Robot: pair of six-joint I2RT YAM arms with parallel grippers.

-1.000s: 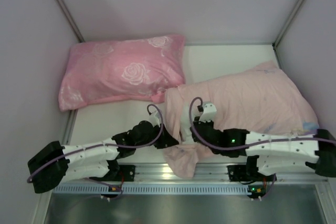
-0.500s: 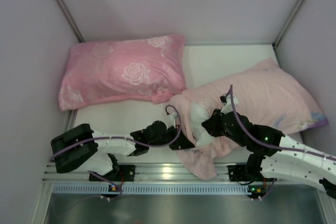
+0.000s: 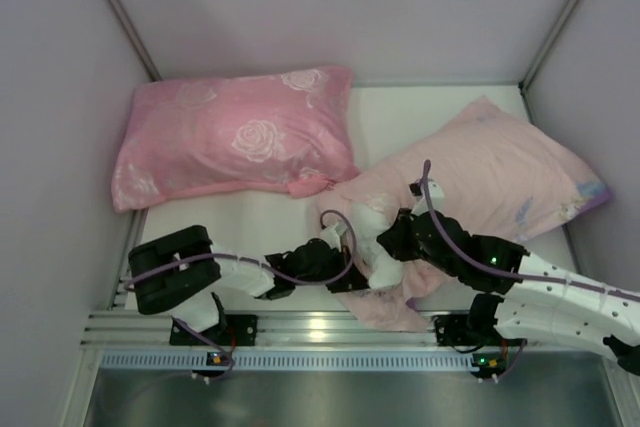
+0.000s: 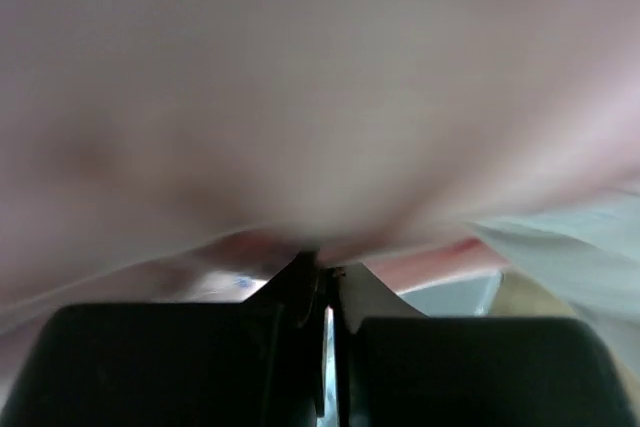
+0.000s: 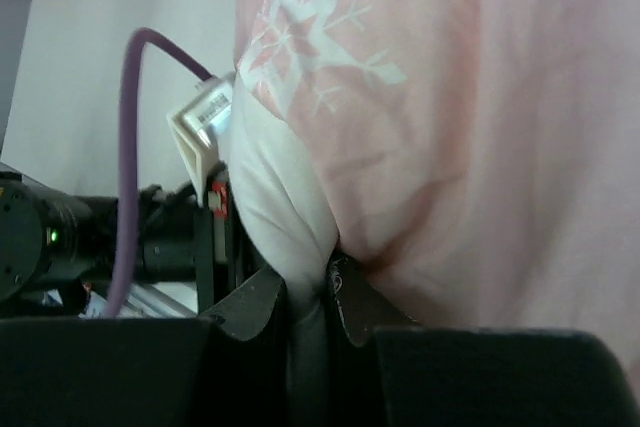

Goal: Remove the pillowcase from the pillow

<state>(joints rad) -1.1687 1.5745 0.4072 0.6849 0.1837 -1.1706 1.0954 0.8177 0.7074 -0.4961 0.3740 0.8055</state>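
Our left gripper (image 4: 322,265) has slid farther right, pinched tight on the pillowcase (image 3: 500,172); our right gripper (image 5: 318,292) clamps the white pillow (image 5: 275,197).

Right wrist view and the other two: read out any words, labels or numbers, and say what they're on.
None can be read.
Label beside the purple cable: print too small and blurred to read.
Pillowcase: white snowflakes only, no words.
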